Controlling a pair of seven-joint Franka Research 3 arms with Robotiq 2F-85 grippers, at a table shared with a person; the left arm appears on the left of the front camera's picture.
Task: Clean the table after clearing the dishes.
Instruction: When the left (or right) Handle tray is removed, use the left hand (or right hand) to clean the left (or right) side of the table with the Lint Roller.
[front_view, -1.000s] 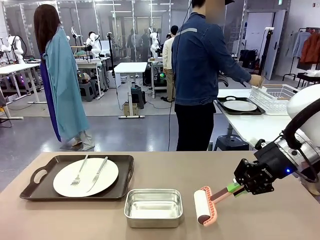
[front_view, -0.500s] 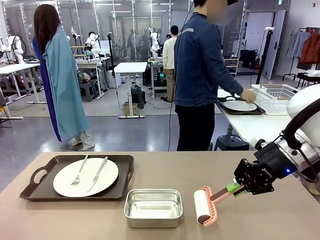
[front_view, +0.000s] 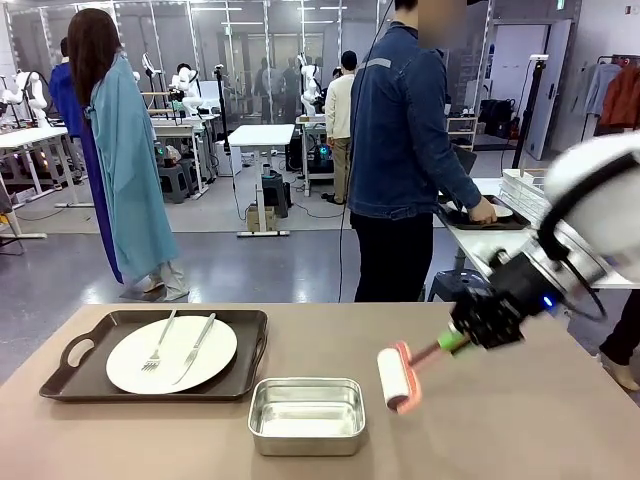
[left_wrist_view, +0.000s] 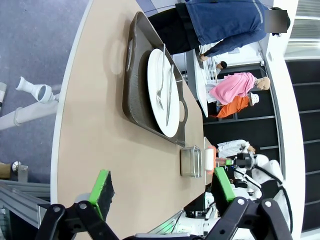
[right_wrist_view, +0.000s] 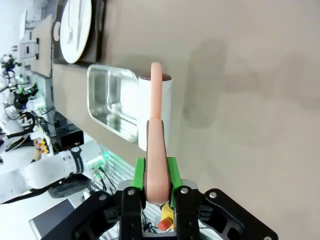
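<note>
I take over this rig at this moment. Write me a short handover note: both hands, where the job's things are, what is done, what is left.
Left hand: open, holding nothing, near the left end of the table.
Right hand: shut on the pink handle of the lint roller; the roll is beside the steel pan, seemingly just off the table.
Done: far tray is on the white side table, under the person's hand.
Left: roll the table; plate, fork, knife are already on the near tray.
</note>
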